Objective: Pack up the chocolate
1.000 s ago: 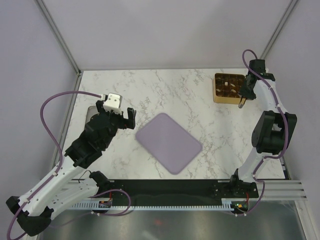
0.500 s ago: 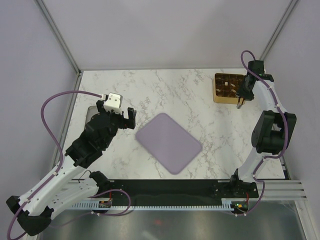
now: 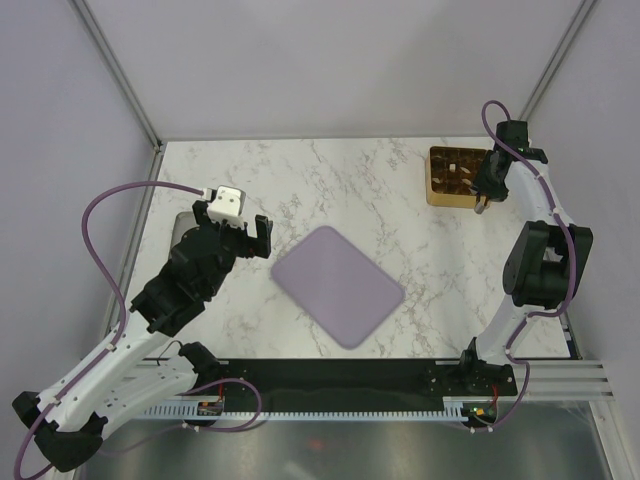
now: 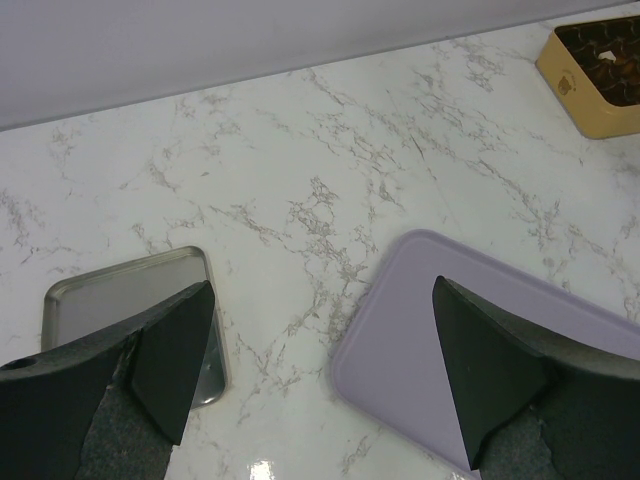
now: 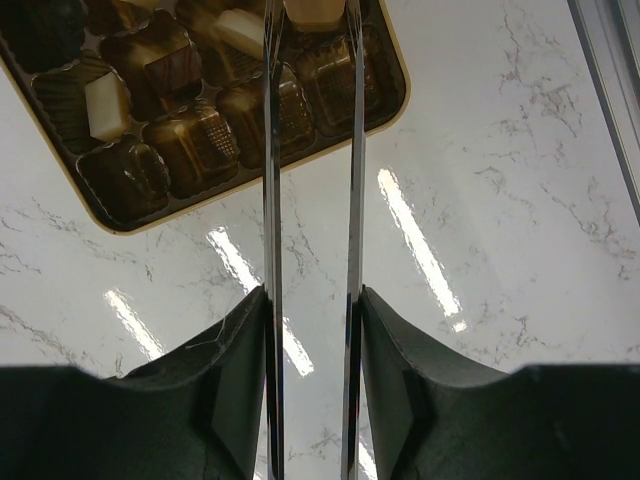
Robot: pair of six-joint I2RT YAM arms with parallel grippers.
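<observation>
The chocolate (image 5: 205, 145) only partly fills the gold grid tray (image 5: 120, 222) at the back right of the table (image 3: 437, 190): dark, tan and white-topped pieces. My right gripper (image 5: 313, 8) hangs over the tray's near corner (image 3: 481, 207). Its long metal blades stand a little apart, with a cream-white piece (image 5: 312, 14) between them at the frame's top edge. Whether the blades press on it does not show. My left gripper (image 4: 322, 290) hovers open and empty over bare marble at the left (image 3: 235, 235).
A lilac rounded mat (image 3: 338, 284) lies in the middle of the table, its corner under my left gripper's right finger (image 4: 500, 330). A small metal tray (image 4: 110, 295) lies at the left edge (image 3: 183, 225). Walls close in the table at the back and sides.
The right gripper has shifted very slightly over the tray's corner. The left arm has not moved.
</observation>
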